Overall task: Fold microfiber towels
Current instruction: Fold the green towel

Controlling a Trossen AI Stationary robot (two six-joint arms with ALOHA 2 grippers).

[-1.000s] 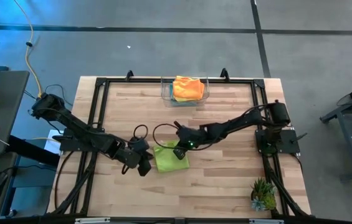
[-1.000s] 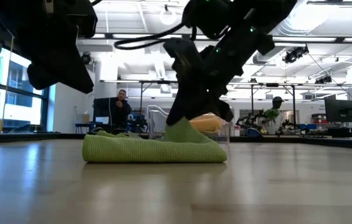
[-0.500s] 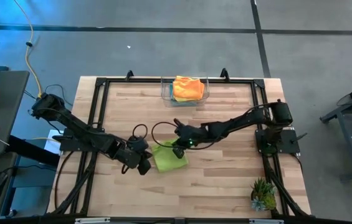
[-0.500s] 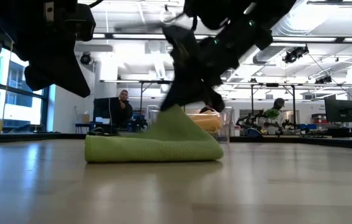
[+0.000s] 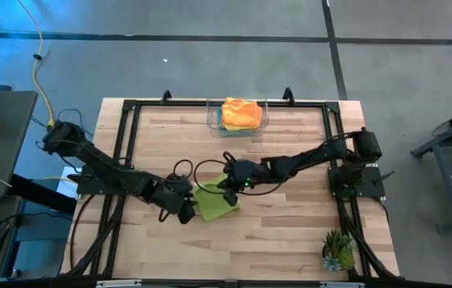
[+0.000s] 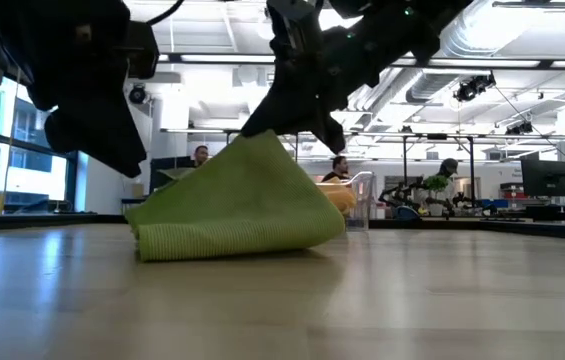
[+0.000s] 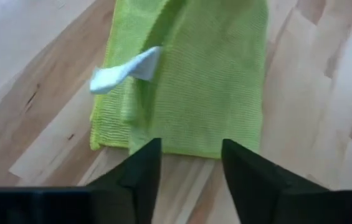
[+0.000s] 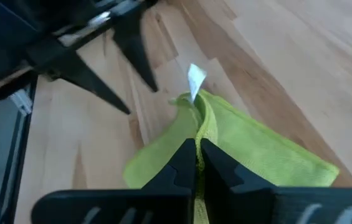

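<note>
Pale wooden tabletop (image 5: 282, 216). My right gripper (image 8: 195, 163) pinches the soft lime-green microfiber towel (image 5: 215, 201) mid-table, corner raised. My left gripper (image 7: 185, 163) waits spread beside it. Risk: thin pinch slips, fold flops open.

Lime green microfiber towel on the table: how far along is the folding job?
Done: nothing finished shows. In hand: the right end effector is shut on the lime green microfiber towel, lifting one edge; the left end effector is open beside it. Left: the orange microfiber towel and others in the clear plastic bin.

Bare table (image 5: 290, 220) beyond plant (image 5: 338, 250)
</note>
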